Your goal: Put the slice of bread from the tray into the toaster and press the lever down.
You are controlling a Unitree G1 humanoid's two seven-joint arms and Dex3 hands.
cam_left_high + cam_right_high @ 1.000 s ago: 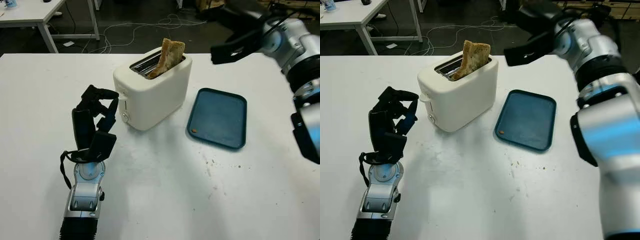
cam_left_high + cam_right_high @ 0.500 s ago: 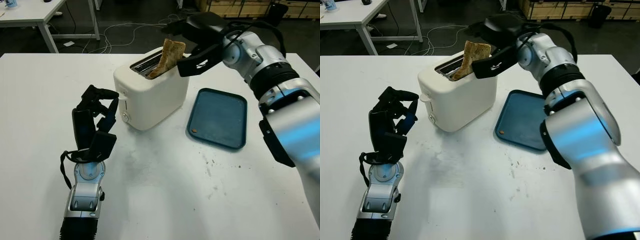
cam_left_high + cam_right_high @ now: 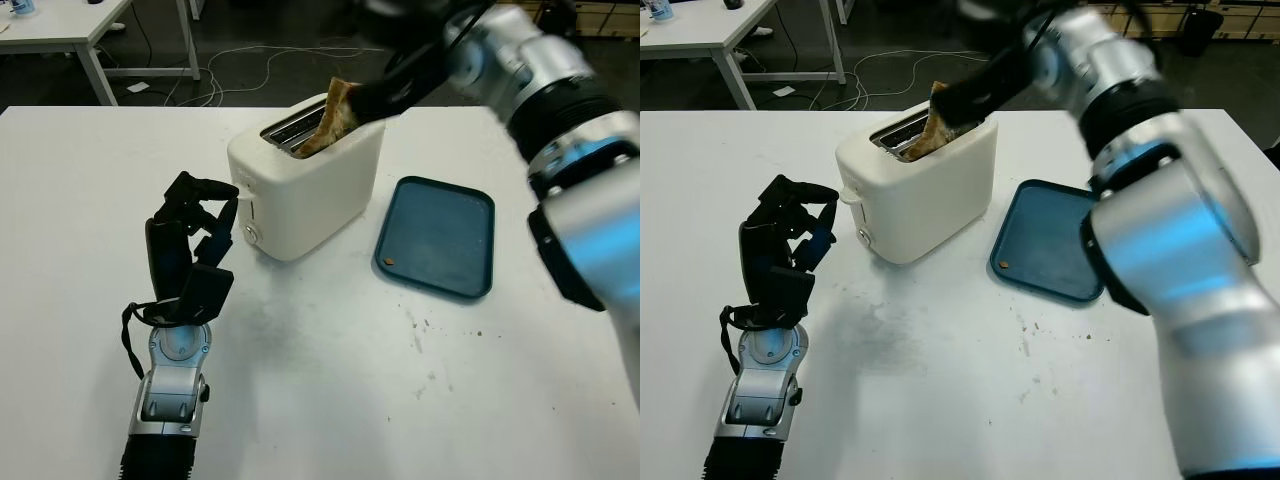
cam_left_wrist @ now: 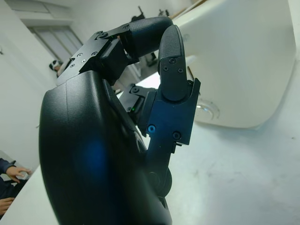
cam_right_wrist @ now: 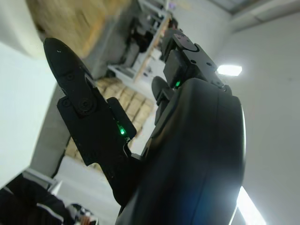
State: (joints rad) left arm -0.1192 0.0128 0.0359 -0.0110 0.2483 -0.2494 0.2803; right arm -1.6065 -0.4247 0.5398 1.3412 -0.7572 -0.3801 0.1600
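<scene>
So the right hand (image 3: 385, 90) has swung back in over the toaster (image 3: 305, 185) and is now moving open beside the top of the bread slice (image 3: 330, 118). A second ago it was hanging well off to the far side, and half a second ago it was just reaching the slice. The bread sits as high in the slot as it did then, partly hidden by the hand, and it leans at an angle with its top edge under the hand. It looks like lining up to grab the slice, not a push-down. The hand isn't holding anything, and its fingers look extended rather than curled.

The blue tray (image 3: 436, 236) sits below and to the near side of that hand, with no bread on it, just a small crumb-like speck near one corner.

The left hand (image 3: 188, 248) hasn't budged: it's parked above the table with its fingers curled and nothing in them, and the toaster's front end is just beyond its fingertips. The lever isn't clearly readable, but that end is right there, so pressing it looks like the next job once the bread is fully seated.
</scene>
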